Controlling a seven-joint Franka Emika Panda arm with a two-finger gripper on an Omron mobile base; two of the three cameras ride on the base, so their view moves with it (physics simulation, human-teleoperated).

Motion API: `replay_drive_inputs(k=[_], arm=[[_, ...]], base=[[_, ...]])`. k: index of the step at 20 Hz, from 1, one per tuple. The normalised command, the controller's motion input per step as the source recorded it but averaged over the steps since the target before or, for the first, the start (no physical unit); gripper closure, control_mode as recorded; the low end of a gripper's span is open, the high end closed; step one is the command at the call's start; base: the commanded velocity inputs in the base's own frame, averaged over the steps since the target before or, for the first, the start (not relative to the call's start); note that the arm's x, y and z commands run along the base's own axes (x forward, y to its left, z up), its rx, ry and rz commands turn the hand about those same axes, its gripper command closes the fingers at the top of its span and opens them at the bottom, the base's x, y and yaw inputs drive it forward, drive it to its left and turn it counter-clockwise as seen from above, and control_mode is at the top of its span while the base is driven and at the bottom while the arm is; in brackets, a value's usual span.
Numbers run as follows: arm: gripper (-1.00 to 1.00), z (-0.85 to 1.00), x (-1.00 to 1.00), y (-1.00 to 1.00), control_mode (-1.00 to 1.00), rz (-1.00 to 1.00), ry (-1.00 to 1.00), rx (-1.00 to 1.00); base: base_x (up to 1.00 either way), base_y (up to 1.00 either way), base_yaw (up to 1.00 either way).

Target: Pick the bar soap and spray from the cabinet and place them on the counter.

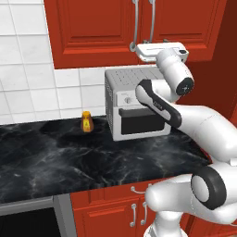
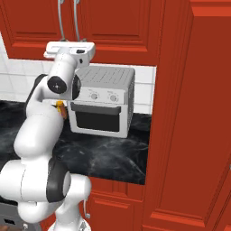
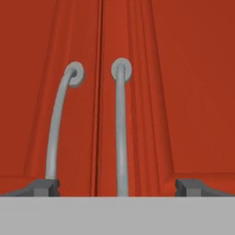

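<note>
Red cabinet [image 3: 174,92] doors closed; gripper [image 3: 119,186] spread wide, straddling right handle [image 3: 120,137].

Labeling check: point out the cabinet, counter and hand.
cabinet [image 3: 183,92]: hand view, right door panel.
counter [image 1: 46,157]: left base view, bare marble.
hand [image 3: 118,187]: hand view, midway between the open fingertips.

The red wooden wall cabinet with panelled doors [image 1: 92,32] hangs above the black marble-look counter [image 1: 55,157]. On the counter, a small orange bottle [image 1: 86,121] stands left of a white toaster oven [image 1: 134,104], both near the tiled wall.
</note>
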Motion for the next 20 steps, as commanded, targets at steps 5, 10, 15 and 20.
replay_drive_inputs(k=[5,10,15,20], arm=[[-1.0,0.0,0.28,0.0,-1.0,0.0,0.0,0.0],[-1.0,0.0,0.27,0.0,-1.0,0.0,0.0,0.0],[-1.0,0.0,0.27,0.0,-1.0,0.0,0.0,0.0],[-1.0,0.0,0.35,0.04,-1.0,0.0,0.0,0.0]], base=[[0.0,0.0,0.0],[0.0,0.0,0.0],[0.0,0.0,0.0],[0.0,0.0,0.0]])
